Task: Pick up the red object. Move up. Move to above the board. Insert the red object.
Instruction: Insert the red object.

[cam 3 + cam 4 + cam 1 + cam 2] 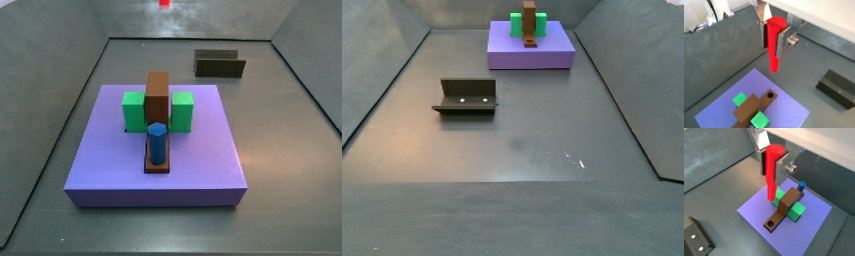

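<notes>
My gripper [774, 50] is shut on the red object [774, 61], a slim bright-red peg that hangs upright between the silver fingers with its lower end free. In both wrist views it is high above the purple platform [754, 208]. The board [784, 211], a brown bar, lies there between two green blocks [798, 211]. An open hole [771, 94] shows at one end of the board, and a blue peg [801, 186] stands at the other end. In a side view only the red tip [166, 3] shows at the picture's upper edge, beyond the board [158, 98].
The fixture [465, 97] stands on the grey floor away from the platform and also appears in a wrist view [839, 88]. Sloping grey walls enclose the floor. The platform [160, 150] is a raised purple block.
</notes>
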Controlling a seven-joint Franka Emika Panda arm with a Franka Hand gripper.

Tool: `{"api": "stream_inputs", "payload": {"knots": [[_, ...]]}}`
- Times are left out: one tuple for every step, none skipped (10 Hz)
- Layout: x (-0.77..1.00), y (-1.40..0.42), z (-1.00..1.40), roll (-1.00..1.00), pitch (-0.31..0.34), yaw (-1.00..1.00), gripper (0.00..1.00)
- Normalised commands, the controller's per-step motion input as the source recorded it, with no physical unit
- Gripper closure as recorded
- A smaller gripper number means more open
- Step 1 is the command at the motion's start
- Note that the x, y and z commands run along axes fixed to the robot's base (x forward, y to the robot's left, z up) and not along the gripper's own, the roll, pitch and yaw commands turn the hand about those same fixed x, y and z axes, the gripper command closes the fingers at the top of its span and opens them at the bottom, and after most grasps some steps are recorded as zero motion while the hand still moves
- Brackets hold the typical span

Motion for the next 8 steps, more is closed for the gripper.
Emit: {"api": "stream_inputs", "payload": {"knots": [[0.17,0.00,-0.89,-0.06,-0.024,0.00,1.00],[0.11,0.09,-0.82,-0.05,0.000,0.00,1.00],[0.00,0.20,-0.76,-0.03,0.000,0.00,1.00],[0.00,0.08,-0.59,-0.09,0.000,0.00,1.00],[-0.05,0.00,-0.56,-0.12,-0.014,0.00,1.00],[-0.06,0.00,-0.52,-0.10,-0.026,0.00,1.00],[-0.12,0.00,-0.46,-0.07,-0.034,0.00,1.00],[-0.27,0.03,-0.41,0.00,-0.071,0.09,1.00]]}}
